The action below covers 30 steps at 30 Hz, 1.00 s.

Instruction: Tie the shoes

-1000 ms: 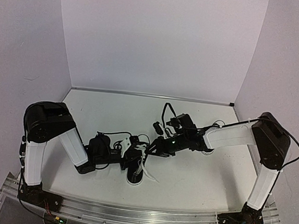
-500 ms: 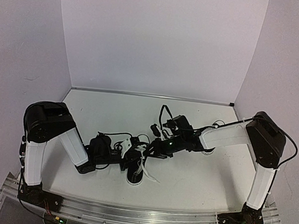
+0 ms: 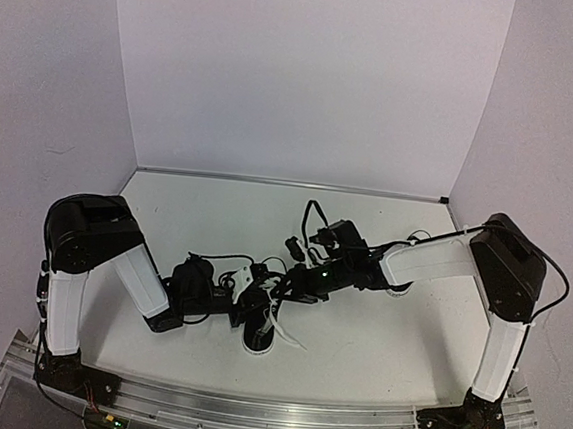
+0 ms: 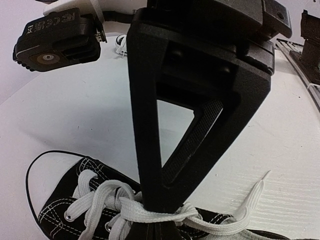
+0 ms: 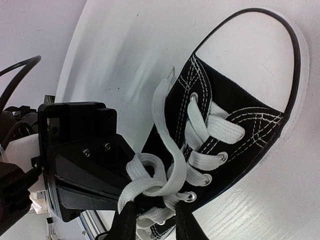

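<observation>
The shoe [image 3: 258, 335] lies near the middle of the table [image 3: 386, 334], a little toward the near edge. Its long axis runs roughly near-to-far, and from the wrist views the white toe cap seems to be at the far end, with the heel toward the arm bases. Its white lace [image 5: 167, 145] is crossed over the tongue into a loose first knot. That crossing is what the next pull depends on, because it sits directly between the two sets of fingers. The left gripper [image 4: 156, 212] comes in from the left of the shoe and is clenched tight on the lace at the crossing itself, with the strands wrapped round its closed tip. The right gripper [image 5: 154, 225] reaches in from the far right and faces the left one across the knot. Its jaws stand a little apart with a loop of lace dropping toward the gap, and they clamp nothing that I can make out (the fingers run off the bottom of that view). One free lace end [image 4: 261, 182] lies loose on the table to the right of the shoe, on the right arm's side. The right arm therefore looks better placed to take the loop and draw it sideways, across the shoe's axis, while the left anchors the knot. I cannot clearly make out a second shoe.
</observation>
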Available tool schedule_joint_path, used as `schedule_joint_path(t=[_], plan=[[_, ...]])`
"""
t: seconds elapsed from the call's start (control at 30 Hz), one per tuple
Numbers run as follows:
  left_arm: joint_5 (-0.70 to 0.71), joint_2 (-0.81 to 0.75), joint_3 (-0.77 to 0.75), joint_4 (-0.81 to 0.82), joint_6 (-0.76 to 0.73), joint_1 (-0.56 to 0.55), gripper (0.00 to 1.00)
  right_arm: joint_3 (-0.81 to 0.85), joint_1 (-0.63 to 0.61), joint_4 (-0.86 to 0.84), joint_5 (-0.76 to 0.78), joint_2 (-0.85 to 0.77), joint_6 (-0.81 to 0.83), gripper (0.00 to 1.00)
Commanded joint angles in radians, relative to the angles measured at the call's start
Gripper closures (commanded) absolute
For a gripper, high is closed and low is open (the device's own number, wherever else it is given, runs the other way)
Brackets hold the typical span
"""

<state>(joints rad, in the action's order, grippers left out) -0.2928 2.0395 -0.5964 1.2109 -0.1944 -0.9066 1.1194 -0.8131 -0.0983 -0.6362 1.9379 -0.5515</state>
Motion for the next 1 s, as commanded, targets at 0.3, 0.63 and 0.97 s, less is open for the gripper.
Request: schedule_joint_path(t=[0.3,0.63,0.97], plan=[[0.003,-0.08,0.002,-0.057,-0.028,-0.009,1.0,0.022,-0.011,0.022,0.023,-0.008,0.019,0.99],[0.089,-0.209,0.023,-0.295,-0.051,-0.006,0.9,0.007,-0.002,0.054,0.071,-0.064,0.046,1.0],[0.16,-0.481,0.071,-0.645,-0.047,0.002,0.63,0.009,0.002,0.055,0.072,-0.053,0.057,1.0]])
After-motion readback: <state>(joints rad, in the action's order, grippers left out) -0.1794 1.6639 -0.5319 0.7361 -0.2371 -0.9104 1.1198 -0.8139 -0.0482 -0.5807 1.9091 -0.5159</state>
